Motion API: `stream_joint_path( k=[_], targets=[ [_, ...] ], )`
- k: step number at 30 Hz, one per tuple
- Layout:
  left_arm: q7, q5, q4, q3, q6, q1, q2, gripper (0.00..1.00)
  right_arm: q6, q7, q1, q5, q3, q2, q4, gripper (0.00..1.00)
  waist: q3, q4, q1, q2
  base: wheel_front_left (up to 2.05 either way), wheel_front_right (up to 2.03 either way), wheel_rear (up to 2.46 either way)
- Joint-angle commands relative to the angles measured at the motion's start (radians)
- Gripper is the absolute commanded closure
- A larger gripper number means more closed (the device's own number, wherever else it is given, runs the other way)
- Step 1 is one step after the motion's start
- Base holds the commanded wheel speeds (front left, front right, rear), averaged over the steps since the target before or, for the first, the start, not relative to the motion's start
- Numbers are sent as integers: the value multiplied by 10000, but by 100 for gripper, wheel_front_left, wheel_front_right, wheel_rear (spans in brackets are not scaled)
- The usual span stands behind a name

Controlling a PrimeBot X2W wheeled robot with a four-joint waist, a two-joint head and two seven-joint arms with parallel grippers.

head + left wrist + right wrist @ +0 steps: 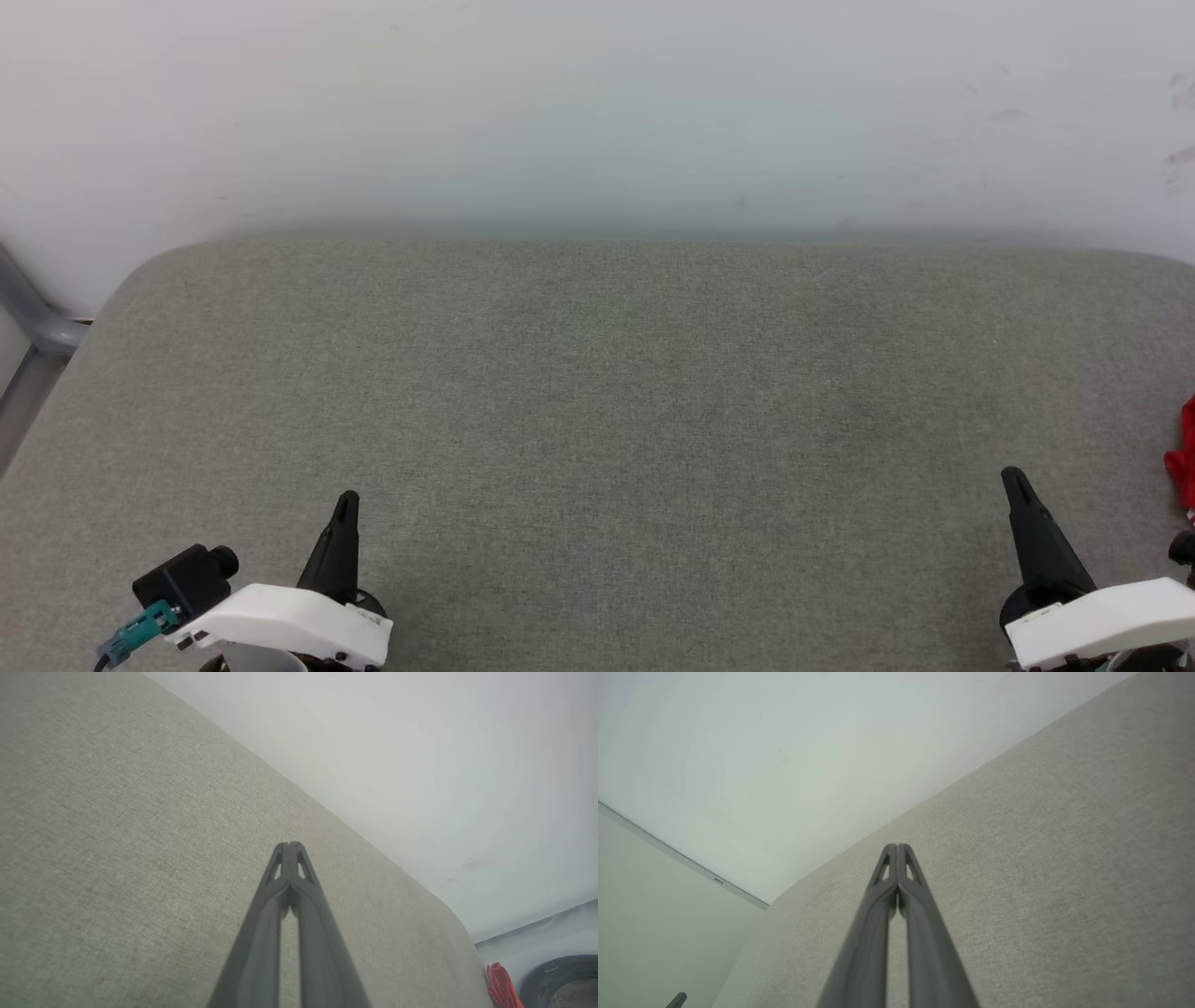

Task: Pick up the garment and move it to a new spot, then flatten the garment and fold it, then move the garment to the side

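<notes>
One red sliver of the garment (1183,464), crumpled, peeks in at the head view's right edge, just past the right gripper (1011,476). The left wrist view catches its red folds at the grey padded surface's (140,835) rounded corner, beside a dark round object (560,980). The left gripper (346,501) and the right are both clenched tight, holding nothing.

Grey surface (597,420), left gripper (345,504), right gripper (1013,478), both closed, garment (1184,462) at right edge
</notes>
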Motion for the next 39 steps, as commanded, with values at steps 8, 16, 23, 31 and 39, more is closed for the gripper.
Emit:
stream_joint_path(
  k=[8, 16, 23, 31, 39],
  targets=[
    [328, -1129, -26, 346, -206, -405, -154, 100, -2, 63, -461, 1344, 38, -23, 243, 100, 23, -43, 0, 0, 0, 0, 0],
    [588, -1986, 30, 585, -334, -492, -295, 100, -2, 97, -645, 2335, 65, -23, 511, 100, 45, -83, 0, 0, 0, 0, 0],
    [801, -2682, 77, 771, -426, -556, -395, 100, -2, 124, -805, 3143, 87, -23, 725, 100, 63, -118, 0, 0, 0, 0, 0],
    [1030, -3421, 133, 972, -535, -635, -519, 100, -3, 160, -963, 4006, 110, -23, 965, 100, 85, -158, 0, 0, 0, 0, 0],
    [1213, -4028, 178, 1147, -622, -684, -621, 100, -3, 182, -1071, 4708, 129, -23, 1163, 100, 104, -193, 0, 0, 0, 0, 0]
  ],
)
